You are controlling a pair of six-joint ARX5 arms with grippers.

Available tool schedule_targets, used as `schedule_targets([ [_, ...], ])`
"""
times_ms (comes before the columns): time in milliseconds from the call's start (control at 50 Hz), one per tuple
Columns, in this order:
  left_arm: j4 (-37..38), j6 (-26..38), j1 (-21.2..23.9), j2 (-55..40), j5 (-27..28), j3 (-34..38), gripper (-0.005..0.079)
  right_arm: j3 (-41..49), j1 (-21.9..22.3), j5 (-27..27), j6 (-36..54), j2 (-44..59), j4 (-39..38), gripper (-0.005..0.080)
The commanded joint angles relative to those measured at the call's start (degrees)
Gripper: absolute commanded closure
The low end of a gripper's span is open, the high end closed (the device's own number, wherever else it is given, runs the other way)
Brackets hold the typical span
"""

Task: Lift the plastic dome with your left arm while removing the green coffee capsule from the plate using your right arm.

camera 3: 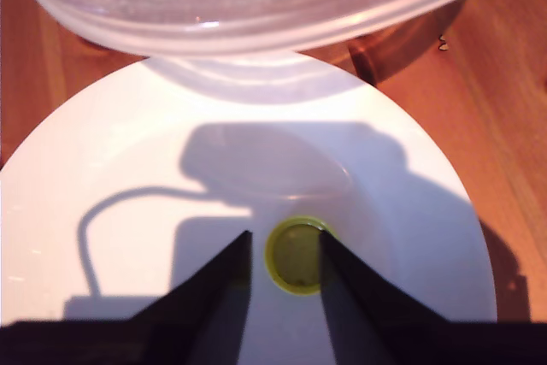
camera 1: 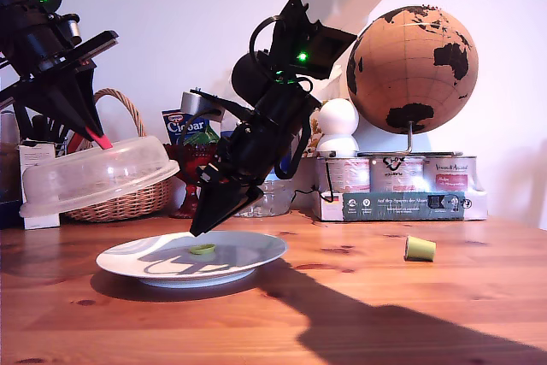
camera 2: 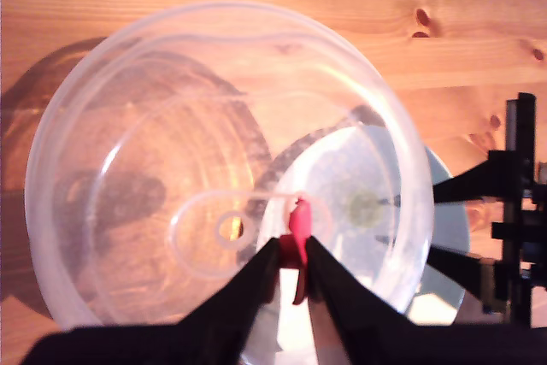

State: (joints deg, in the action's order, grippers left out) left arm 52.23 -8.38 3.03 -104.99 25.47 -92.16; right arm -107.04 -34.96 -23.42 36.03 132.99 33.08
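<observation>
You see the wooden table (camera 1: 479, 297) carrying the round shallow white plate (camera 1: 256, 254). Above it, toward the exterior view's left, the translucent plastic dome (camera 1: 94, 173) hangs tilted, because my first gripper (camera 2: 291, 250) is closed on its red-pink tab (camera 2: 298, 221). My second gripper (camera 3: 286, 250) stands on the plate with its jaws slightly apart around a small flat green disc (camera 3: 296, 256). The pale green coffee capsule (camera 1: 420, 249) lies on the table, well apart from the plate.
</observation>
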Motion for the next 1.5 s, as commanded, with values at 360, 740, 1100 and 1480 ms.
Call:
schedule_targets([
  [360, -0.3, 0.5, 0.1, 1.2, 0.3, -1.0, 0.0764, 0.3, -0.9, 0.0, 0.0, 4.1, -0.1, 0.0500],
  [740, -0.4, 0.5, 0.1, 1.2, 0.7, -1.0, 0.0764, 0.3, -1.0, 0.9, 0.0, 4.1, -0.1, 0.0554],
  [1100, -0.6, 0.5, 0.1, 1.2, 1.1, -1.0, 0.0764, 0.3, -1.2, 1.1, 2.0, 4.1, 1.9, 0.0765],
  [1480, -0.6, 0.5, 0.1, 1.2, 1.1, -1.0, 0.0764, 0.3, -1.4, 1.7, 1.3, 3.3, 1.2, 0.0765],
])
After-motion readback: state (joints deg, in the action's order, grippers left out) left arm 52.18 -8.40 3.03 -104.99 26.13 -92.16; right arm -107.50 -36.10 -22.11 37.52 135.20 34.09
